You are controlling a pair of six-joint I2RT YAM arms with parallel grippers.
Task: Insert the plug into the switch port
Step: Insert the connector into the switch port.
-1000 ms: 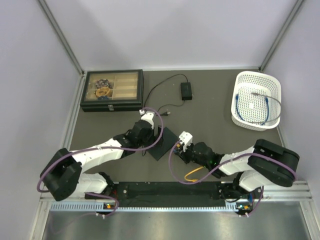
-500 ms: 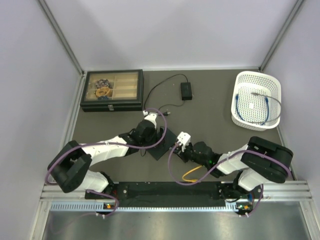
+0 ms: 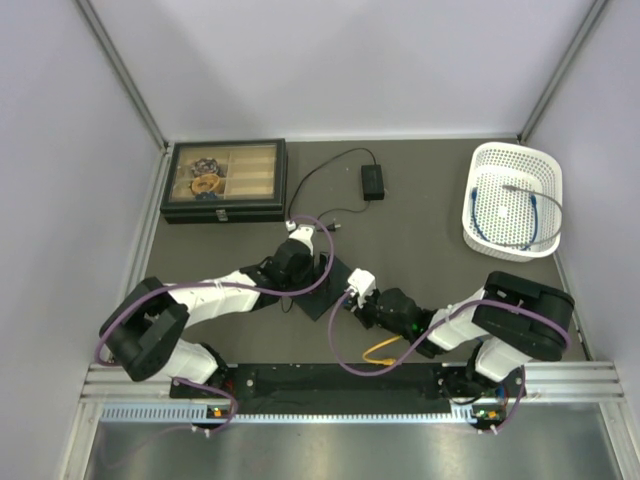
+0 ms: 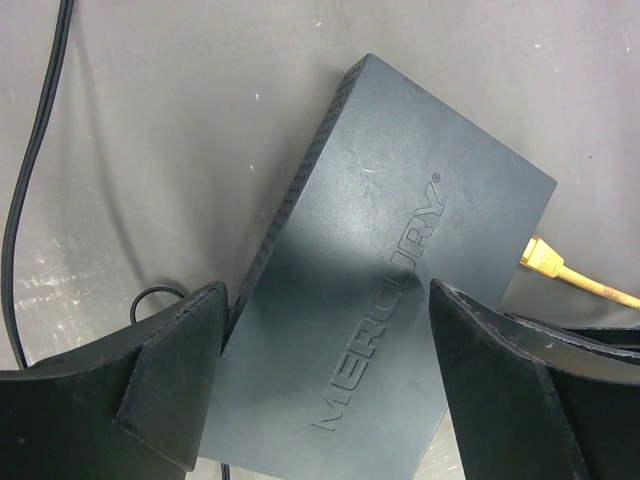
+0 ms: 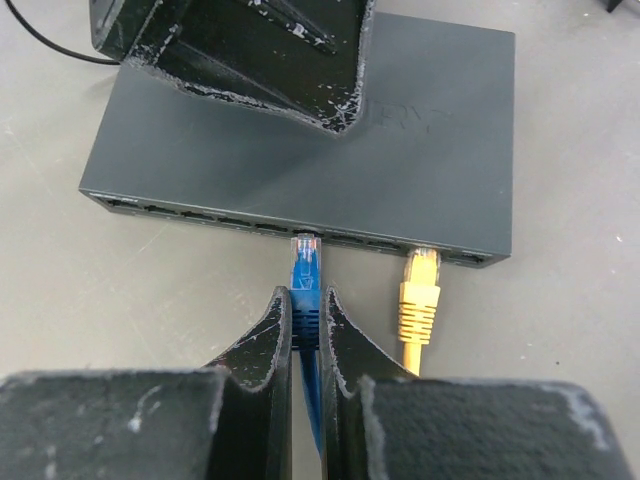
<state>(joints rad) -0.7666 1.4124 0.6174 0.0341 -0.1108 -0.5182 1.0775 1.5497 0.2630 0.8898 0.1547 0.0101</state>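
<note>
- Since a second ago my right gripper point(image 5: 306, 298) has crept closer to the switch point(image 5: 330, 170). My left arm has hardly moved; the left gripper point(image 4: 335, 385) still hangs over the box, its jaws narrowed a little.
- The right gripper is pinching the blue plug point(image 5: 306, 275) by its boot, fingers pressed tight on both sides and the nose pointing at the switch's front edge.
- The left gripper is spread wide and straddles the switch. One finger lies close against the vented side; I can't tell whether it touches yet.
- I judge the step in hand to be the insertion itself. The plug's clear tip sits at the mouth of the switch port point(image 5: 305, 238), with most of its body still outside, so it isn't seated.
- The next move calls for a straight push along the plug's axis into the switch. I'd want the left jaws closed on the box first so it cannot slide away.
- The switch is a flat, dark grey box with embossed lettering on its lid and a row of sockets along the edge facing my right arm.
- A yellow plug point(image 5: 420, 290) already sits in a socket a little further along that edge.
</note>
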